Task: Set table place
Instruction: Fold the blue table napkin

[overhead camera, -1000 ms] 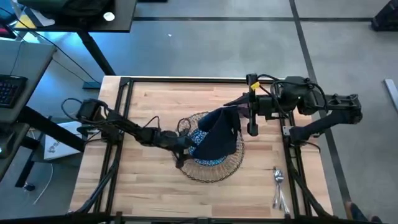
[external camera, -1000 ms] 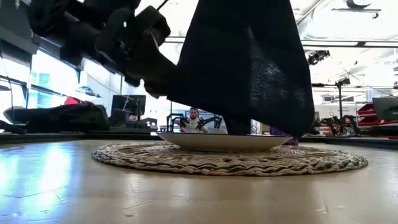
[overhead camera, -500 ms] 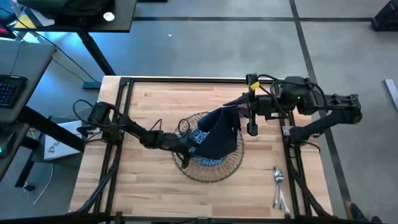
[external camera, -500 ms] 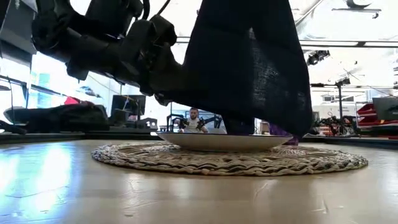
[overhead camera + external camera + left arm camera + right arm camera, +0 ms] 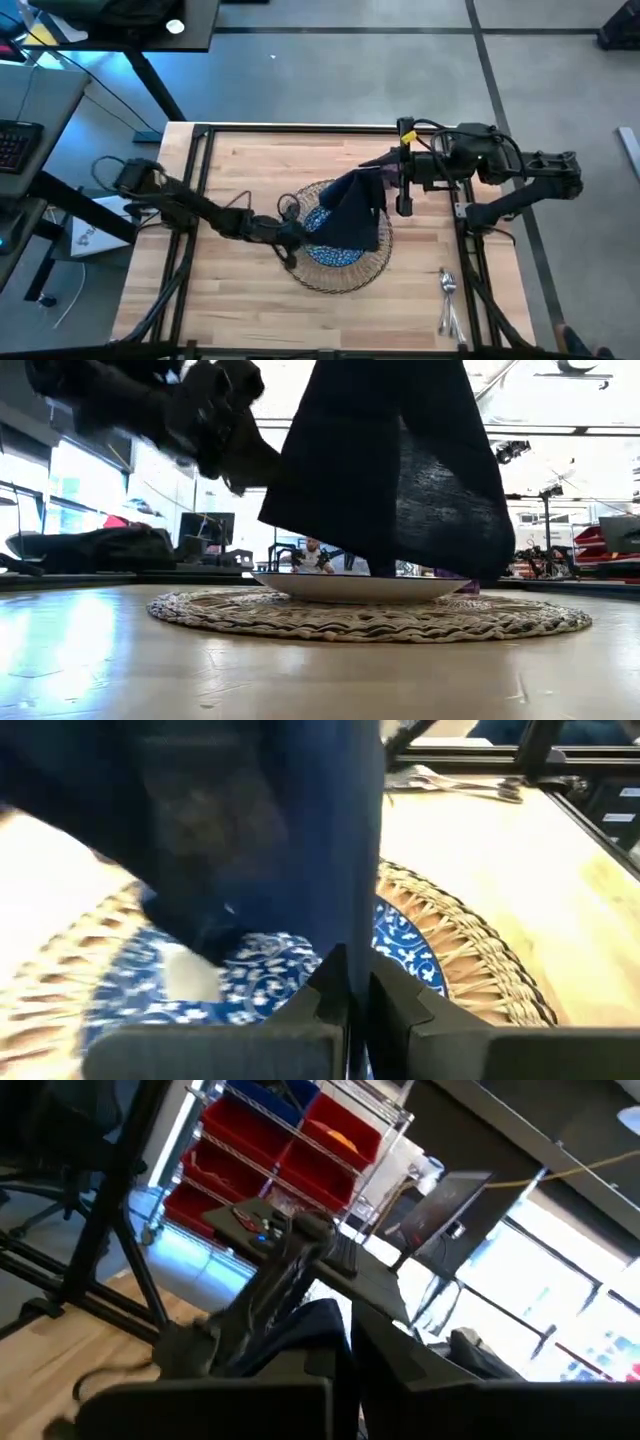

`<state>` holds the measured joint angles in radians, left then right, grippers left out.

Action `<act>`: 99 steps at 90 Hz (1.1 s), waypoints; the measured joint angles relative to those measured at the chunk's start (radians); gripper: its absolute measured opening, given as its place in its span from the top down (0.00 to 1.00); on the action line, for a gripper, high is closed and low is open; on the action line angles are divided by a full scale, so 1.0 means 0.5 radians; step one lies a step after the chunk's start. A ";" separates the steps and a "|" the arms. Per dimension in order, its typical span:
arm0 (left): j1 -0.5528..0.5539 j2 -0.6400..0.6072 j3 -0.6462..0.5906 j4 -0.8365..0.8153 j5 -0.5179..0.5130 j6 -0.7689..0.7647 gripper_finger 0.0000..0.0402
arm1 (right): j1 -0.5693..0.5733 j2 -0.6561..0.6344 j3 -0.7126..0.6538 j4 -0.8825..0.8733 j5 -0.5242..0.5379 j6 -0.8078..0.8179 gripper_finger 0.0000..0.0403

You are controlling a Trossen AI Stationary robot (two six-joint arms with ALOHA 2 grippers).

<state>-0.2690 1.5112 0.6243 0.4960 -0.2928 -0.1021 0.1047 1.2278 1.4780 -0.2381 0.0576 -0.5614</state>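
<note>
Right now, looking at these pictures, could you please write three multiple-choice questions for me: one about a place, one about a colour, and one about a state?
1. Where does the cutlery lie?
A. On the plate
B. On the bare table, near the right front corner
C. Under the mat

2. What colour is the napkin?
A. Dark navy
B. Red
C. White

3. How is the napkin now?
A. Folded flat beside the plate
B. Held up by both grippers, hanging over the plate
C. Lying on the floor

Answers:
1 B: in the high view the cutlery rests on the table, away from the mat.
2 A: the napkin is dark navy.
3 B: the right gripper pinches its top and the left gripper its side; the cloth hangs over the plate.
</note>
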 joint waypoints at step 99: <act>-0.026 0.519 0.000 0.557 -0.121 -0.069 0.69 | 0.000 0.008 0.001 -0.012 -0.003 0.008 1.00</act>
<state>-0.2821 1.7708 0.6242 0.7745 -0.3532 -0.1367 0.1047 1.2320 1.4784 -0.2443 0.0563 -0.5575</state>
